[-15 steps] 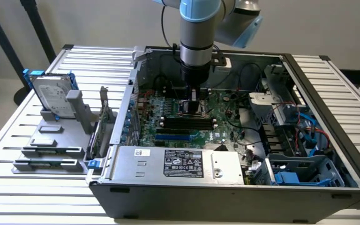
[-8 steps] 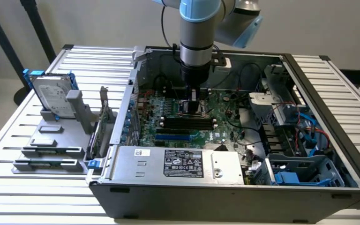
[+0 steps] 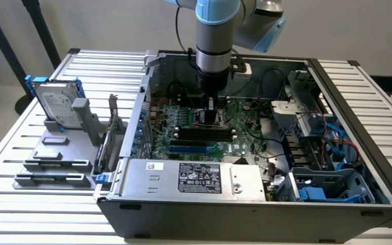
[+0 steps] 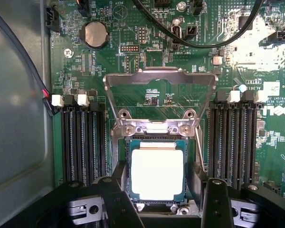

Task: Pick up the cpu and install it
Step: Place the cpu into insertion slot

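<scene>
While the arm (image 3: 213, 46) reaches straight down into the open computer case (image 3: 250, 217), the jaws stand wide, one on each flank of the cpu (image 4: 156, 173), and grip nothing. The cpu lies flat in its socket (image 4: 154, 127) on the motherboard (image 3: 247, 135), silver top up, and the metal load plate (image 4: 159, 78) is tipped open just beside it (hinged at the socket's edge). Rows of black memory slots (image 4: 83, 142) flank the socket on both sides, close to the jaws. A coin battery (image 4: 95, 34) and a looping black cable (image 4: 199, 46) lie farther off on the board. In the exterior view, the silver power supply (image 3: 196, 178) sits at six o'clock from the jaws and a drive cage (image 3: 339, 178) with blue parts at four o'clock. At nine o'clock, outside the case, the hard drive (image 3: 56, 102) stands in its blue frame on a grey rack (image 3: 53, 166) on the slatted surface (image 3: 5, 204).
</scene>
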Motion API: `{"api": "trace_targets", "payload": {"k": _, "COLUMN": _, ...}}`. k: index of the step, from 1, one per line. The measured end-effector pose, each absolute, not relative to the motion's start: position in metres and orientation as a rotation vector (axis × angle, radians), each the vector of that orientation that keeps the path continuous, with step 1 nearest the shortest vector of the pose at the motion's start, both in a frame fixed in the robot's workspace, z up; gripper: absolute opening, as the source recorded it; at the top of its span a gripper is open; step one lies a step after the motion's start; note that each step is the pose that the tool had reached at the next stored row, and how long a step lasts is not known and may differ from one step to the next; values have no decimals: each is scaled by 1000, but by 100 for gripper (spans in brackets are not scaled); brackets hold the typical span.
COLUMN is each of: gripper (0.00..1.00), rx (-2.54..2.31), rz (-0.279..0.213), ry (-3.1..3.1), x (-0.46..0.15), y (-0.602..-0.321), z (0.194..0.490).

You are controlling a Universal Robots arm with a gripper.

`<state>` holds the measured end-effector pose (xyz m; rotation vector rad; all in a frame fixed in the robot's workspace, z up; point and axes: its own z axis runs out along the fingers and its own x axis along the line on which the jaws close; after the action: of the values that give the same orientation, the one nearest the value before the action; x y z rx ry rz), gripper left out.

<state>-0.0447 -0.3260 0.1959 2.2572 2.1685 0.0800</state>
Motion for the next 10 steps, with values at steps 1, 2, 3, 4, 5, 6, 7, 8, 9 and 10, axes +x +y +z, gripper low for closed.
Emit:
{"api": "trace_targets", "payload": {"k": 1, "gripper": 63, "rx": 2258, "rz": 80, "ry": 2168, "x": -45, "y": -326, "z": 196}}
{"api": "trace_targets", "payload": {"k": 2, "gripper": 63, "rx": 2258, "rz": 80, "ry": 2168, "x": -45, "y": -326, "z": 197}}
{"api": "trace_targets", "payload": {"k": 3, "gripper": 63, "rx": 2258, "rz": 80, "ry": 2167, "x": -45, "y": -326, "z": 198}}
{"api": "trace_targets", "payload": {"k": 4, "gripper": 63, "rx": 2258, "rz": 80, "ry": 2167, "x": -45, "y": -326, "z": 201}}
{"api": "trace_targets", "payload": {"k": 5, "gripper": 63, "rx": 2259, "rz": 80, "ry": 2167, "x": -45, "y": -326, "z": 203}}
{"api": "trace_targets", "payload": {"k": 6, "gripper": 63, "rx": 2259, "rz": 80, "ry": 2167, "x": -45, "y": -326, "z": 206}}
{"api": "trace_targets", "payload": {"k": 7, "gripper": 63, "rx": 2259, "rz": 80, "ry": 2167, "x": -45, "y": -326, "z": 209}}
{"api": "trace_targets", "payload": {"k": 8, "gripper": 63, "rx": 2259, "rz": 80, "ry": 2167, "x": -45, "y": -326, "z": 211}}
{"api": "trace_targets", "payload": {"k": 9, "gripper": 63, "rx": 2259, "rz": 80, "ry": 2167, "x": -45, "y": -326, "z": 214}}
{"api": "trace_targets", "payload": {"k": 10, "gripper": 63, "rx": 2259, "rz": 80, "ry": 2166, "x": -45, "y": -326, "z": 216}}
